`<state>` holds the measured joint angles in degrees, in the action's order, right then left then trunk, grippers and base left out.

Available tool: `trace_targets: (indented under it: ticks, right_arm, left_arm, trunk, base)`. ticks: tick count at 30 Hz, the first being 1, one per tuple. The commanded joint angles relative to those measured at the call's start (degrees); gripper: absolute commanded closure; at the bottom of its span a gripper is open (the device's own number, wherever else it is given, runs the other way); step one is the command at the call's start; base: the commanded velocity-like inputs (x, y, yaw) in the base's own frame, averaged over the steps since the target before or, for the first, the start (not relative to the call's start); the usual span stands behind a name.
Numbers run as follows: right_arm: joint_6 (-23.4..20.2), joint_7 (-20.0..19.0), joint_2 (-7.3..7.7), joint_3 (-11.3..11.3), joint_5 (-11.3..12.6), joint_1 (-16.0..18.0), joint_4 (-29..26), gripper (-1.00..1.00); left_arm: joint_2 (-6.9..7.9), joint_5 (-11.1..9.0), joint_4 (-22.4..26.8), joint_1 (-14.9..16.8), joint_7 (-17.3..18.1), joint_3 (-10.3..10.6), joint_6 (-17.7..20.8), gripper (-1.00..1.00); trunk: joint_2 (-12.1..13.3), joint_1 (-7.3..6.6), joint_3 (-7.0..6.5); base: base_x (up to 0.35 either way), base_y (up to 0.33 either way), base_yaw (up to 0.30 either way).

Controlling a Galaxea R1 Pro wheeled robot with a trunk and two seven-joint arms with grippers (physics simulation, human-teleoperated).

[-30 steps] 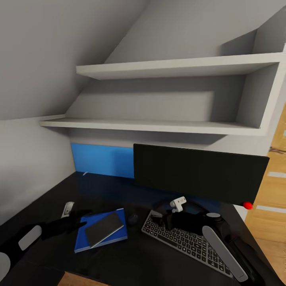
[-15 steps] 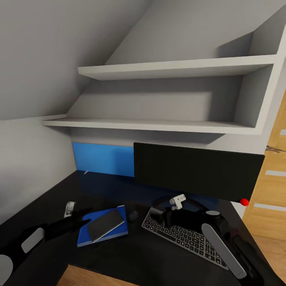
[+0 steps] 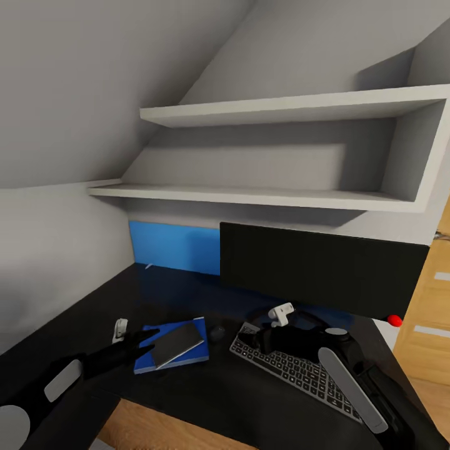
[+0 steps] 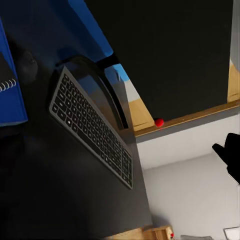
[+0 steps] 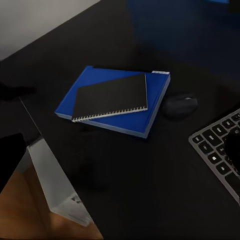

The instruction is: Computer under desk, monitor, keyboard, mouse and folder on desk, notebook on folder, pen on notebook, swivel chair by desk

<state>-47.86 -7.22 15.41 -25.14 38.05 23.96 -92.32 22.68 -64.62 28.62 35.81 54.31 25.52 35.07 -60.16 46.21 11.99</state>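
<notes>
**A:** ok, what's hard to read here? The left gripper in the head view is basically a black shape on a black desk, so I honestly can't tell if its fingers are spread or pinched. It sits just beside the left edge of the folder.

**B:** same for the right gripper. It's dark, hovering over the keyboard's far-left corner, and the arm covers part of the keyboard. Can't call its state either. The monitor stands right behind the keyboard, red dot at its lower right corner, and its stand is mostly hidden by the arm.

**A:** the stack is clear at least: blue folder flat on the desk, dark spiral notebook lying on top of it, turned a bit off square. Nothing resting on the notebook in the right wrist view.

**B:** mouse is a dark blob between folder and keyboard, easy to miss. There's also a small white object on the desk near the left gripper, too tiny to identify.

**A:** the two wall shelves above look bare.
</notes>
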Motion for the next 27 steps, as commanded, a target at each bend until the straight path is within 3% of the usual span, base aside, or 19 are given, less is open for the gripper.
trace_targets:
  ticks: [1, 5, 15, 16, 18, 27]
  right_arm:
    - [-0.2, -0.3, -0.02, 0.0, -0.3, 0.0, 0.0, -1.0]
    - [-0.3, -0.3, 0.01, 0.0, -0.3, 0.0, 0.0, -1.0]
    - [-0.3, -0.2, 0.09, 0.0, -0.3, 0.0, 0.0, -1.0]
    - [-0.3, -0.2, 0.02, 0.0, -0.3, -0.1, 0.0, -1.0]
    - [-0.3, -0.2, -0.02, 0.0, -0.3, -0.1, 0.0, -1.0]
    - [-0.3, -0.2, -0.1, -0.1, -0.3, -0.1, 0.0, -1.0]
  left_arm:
    - [-0.91, -0.5, 0.0, 0.1, -0.5, 0.3, 0.4, -1.0]
    - [-1.93, -0.6, 0.2, 0.1, -2.4, 0.2, 0.4, -1.0]
    - [-2.22, -0.5, 0.4, 0.1, -3.5, 0.1, 0.4, -1.0]
    - [-2.28, -0.7, 0.4, 0.1, -6.5, -0.9, 0.4, -1.0]
    - [-2.58, -0.7, 0.4, 0.1, -7.1, -3.1, 0.4, -1.0]
    - [-3.06, -0.5, 0.5, 0.0, -7.4, -3.6, 0.4, -1.0]
  trunk:
    - [-0.1, 0.0, 0.09]
    - [-0.1, 0.0, 0.11]
    - [-0.1, 0.0, 0.12]
    - [-0.1, 0.0, 0.12]
    - [-0.1, 0.0, 0.12]
    - [-0.1, 0.0, 0.18]
  base:
    - [-0.037, -0.027, 0.267]
    - [-0.022, -0.016, 0.271]
    - [-0.003, -0.002, 0.275]
    - [0.0, 0.0, 0.276]
    - [-0.063, -0.065, 0.276]
    - [-0.193, -0.219, 0.276]
